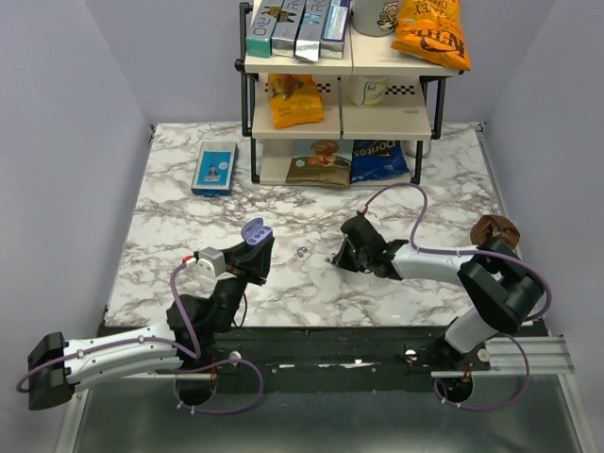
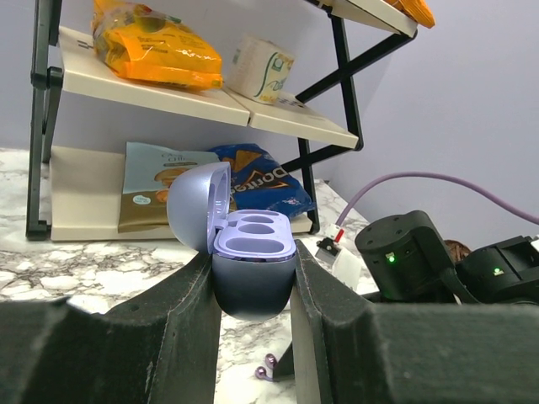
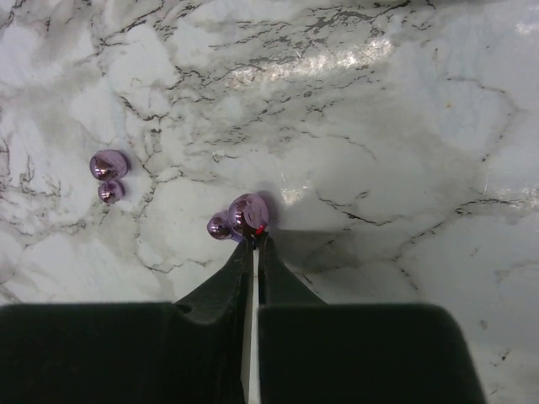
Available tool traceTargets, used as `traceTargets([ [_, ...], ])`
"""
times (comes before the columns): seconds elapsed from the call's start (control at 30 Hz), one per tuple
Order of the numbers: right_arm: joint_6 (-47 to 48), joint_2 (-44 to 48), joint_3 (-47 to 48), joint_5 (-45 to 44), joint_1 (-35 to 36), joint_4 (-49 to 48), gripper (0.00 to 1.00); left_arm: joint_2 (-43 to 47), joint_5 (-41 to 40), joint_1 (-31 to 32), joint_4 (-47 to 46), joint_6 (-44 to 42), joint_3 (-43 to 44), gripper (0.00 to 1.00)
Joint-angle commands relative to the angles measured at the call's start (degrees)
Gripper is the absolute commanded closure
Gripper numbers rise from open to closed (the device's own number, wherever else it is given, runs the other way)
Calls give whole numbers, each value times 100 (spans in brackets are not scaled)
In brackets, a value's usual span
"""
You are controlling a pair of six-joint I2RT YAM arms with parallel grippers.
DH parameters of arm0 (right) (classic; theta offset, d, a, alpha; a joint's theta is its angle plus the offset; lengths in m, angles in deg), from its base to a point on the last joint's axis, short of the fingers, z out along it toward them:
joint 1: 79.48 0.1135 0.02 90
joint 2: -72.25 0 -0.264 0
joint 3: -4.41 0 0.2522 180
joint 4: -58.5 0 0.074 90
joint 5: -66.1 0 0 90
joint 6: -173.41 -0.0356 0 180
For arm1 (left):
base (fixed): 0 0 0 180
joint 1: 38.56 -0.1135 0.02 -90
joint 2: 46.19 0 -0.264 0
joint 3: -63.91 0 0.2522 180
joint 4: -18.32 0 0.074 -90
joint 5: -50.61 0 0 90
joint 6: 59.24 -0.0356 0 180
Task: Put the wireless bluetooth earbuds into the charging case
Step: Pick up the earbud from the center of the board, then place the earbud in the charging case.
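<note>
My left gripper [image 2: 251, 337] is shut on the charging case [image 2: 251, 261], a lavender pebble with its lid open and three empty sockets facing up, held above the table; it also shows in the top view [image 1: 256, 232]. My right gripper [image 3: 254, 240] is low on the marble, its jaws closed and empty at the near edge of a shiny purple earbud [image 3: 246, 215] at table level. A second earbud [image 3: 108, 172] lies loose to its left, and shows in the top view [image 1: 302, 251] between the two grippers.
A three-tier shelf rack [image 1: 344, 113] with snack bags and boxes stands at the back. A blue rectangular box [image 1: 214, 168] lies at the back left. A brown object [image 1: 497, 229] sits at the right edge by the right arm.
</note>
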Motion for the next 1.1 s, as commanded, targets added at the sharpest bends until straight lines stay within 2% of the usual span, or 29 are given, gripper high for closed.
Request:
traceTargets([
  [0.0, 247, -18, 77, -181, -28, 324, 95, 52, -47, 29, -23, 61, -81, 100],
  [0.07, 352, 52, 86, -216, -28, 333, 99, 61, -47, 29, -6, 61, -72, 100],
  [0.2, 712, 341, 86, -278, -28, 394, 99, 96, -83, 29, 47, 26, -63, 100],
  [0.33, 1843, 947, 165, -164, -28, 657, 99, 183, -100, 29, 353, 8, 16, 100],
  [0.47, 3064, 2010, 113, 547, -11, 720, 99, 280, 242, 20, 757, -88, 130, 100],
  [0.5, 3242, 2499, 121, 592, 7, 885, 99, 289, 330, 20, 898, -88, 191, 100],
  [0.63, 4095, 3452, 411, 1511, 42, 1527, 99, 271, 848, -32, 1574, -28, 525, 100],
  [0.73, 4667, 3944, 893, 1969, 138, 2265, 99, 237, 1857, -304, 1786, 174, 701, 100],
  [0.77, 4912, 4033, 1017, 2007, 165, 2441, 99, 193, 2495, -418, 1874, 402, 771, 100],
  [0.87, 5334, 4261, 1439, 2210, 314, 3039, 99, -140, 3780, -1181, 2164, 920, 1158, 100],
  [0.9, 5519, 4306, 1553, 2201, 358, 3301, 99, -394, 4663, -1375, 2235, 1009, 1280, 100],
  [0.93, 5634, 4332, 1650, 2201, 419, 3443, 99, -518, 5046, -1769, 2366, 1071, 1534, 100],
  [0.97, 5765, 4393, 1868, 2166, 437, 3558, 99, -667, 5459, -1955, 2428, 1133, 1667, 100],
  [1.0, 5854, 4429, 1957, 2200, 446, 3785, 99, -956, 6264, -2123, 2481, 1220, 1799, 100],
  [1.07, 6056, 4490, 2255, 2271, 481, 4015, 99, -1282, 7094, -2648, 2665, 1344, 2229, 100],
])
